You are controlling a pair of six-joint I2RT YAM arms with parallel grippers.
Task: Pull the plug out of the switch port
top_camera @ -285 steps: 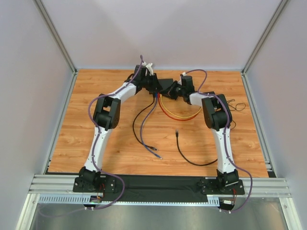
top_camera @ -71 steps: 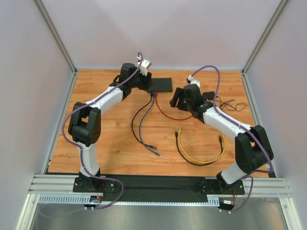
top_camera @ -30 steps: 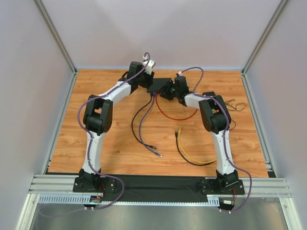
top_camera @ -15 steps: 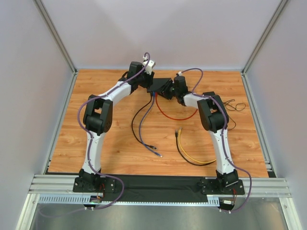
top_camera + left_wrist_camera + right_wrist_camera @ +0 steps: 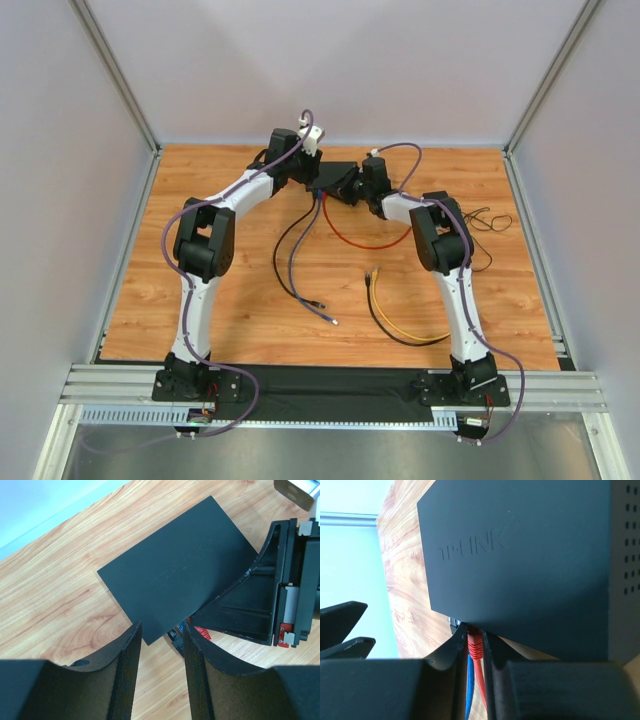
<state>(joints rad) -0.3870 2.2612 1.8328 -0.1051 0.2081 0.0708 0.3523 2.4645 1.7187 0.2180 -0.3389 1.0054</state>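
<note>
I have the right gripper [image 5: 475,655] pinched onto the red plug [image 5: 474,646], still seated in the switch [image 5: 520,555] at the table's far middle, while my left gripper [image 5: 160,645], jaws half open and empty, straddles the switch's corner; the pull remains.

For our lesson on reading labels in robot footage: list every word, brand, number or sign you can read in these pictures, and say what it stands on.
"TP-LINK": embossed on the black top of the switch, read in the right wrist view; the letters are faint.
Nothing else can be read; the top and left wrist views show no legible text.
</note>
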